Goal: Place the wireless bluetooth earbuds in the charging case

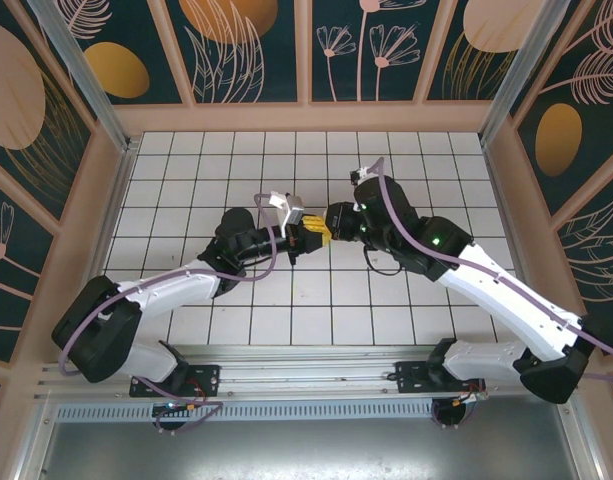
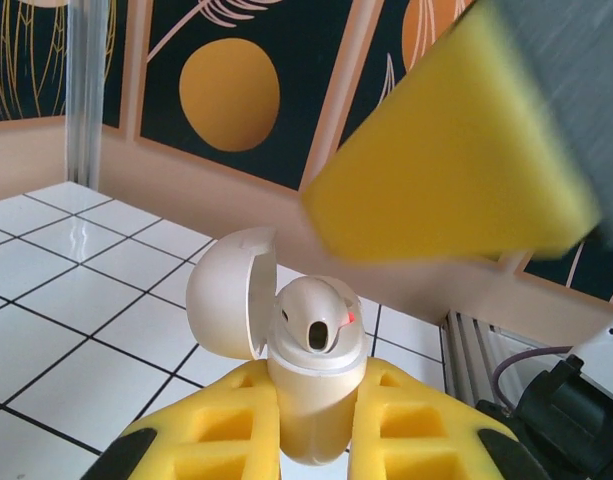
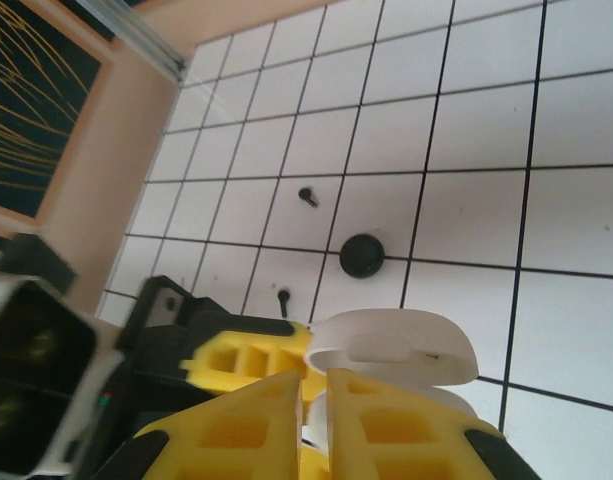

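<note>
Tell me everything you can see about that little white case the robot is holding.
The charging case is a small, egg-shaped shell of glossy off-white plastic, held upright. Its domed lid is swung open to one side on a hinge. A white earbud seated inside shows a dark oval opening, with a small red light beside it. The left hand clamps its lower body between two yellow foam pads.

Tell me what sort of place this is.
Probably a staged robot test cell, not a real room: a white tiled table boxed in by leaf-patterned wall panels, with two arms bolted to an aluminium rail. The left gripper holds a white case.
</note>
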`<state>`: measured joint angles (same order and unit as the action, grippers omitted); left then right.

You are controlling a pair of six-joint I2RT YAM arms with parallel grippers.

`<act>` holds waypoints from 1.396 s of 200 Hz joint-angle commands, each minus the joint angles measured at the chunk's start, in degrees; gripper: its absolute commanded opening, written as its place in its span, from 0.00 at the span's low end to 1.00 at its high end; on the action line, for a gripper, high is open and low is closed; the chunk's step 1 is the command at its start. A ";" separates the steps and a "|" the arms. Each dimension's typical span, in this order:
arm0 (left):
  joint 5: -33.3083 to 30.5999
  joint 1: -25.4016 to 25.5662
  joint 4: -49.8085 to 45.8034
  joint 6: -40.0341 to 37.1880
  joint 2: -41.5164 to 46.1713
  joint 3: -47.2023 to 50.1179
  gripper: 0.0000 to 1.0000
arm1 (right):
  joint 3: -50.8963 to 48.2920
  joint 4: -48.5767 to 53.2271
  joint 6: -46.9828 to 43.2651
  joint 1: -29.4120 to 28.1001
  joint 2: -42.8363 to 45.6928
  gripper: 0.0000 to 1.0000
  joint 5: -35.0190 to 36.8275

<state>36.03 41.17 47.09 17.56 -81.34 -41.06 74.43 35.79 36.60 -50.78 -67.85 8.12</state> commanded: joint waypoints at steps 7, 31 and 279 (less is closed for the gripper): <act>0.85 0.13 -0.51 -2.05 2.38 -1.11 0.00 | -1.70 -1.60 -1.10 0.74 -0.64 0.13 -2.84; -0.14 0.07 -1.16 -2.35 3.52 -0.69 0.00 | -1.97 -1.43 -0.93 0.94 -0.29 0.13 -3.46; -8.36 -2.12 -7.73 -2.62 11.04 11.85 0.00 | -31.60 -9.83 6.72 32.55 -1.03 0.18 -16.98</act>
<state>27.55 39.27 38.30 14.70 -70.22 -29.45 44.75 31.00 42.41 -18.70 -66.81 -6.72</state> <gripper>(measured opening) 0.130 0.187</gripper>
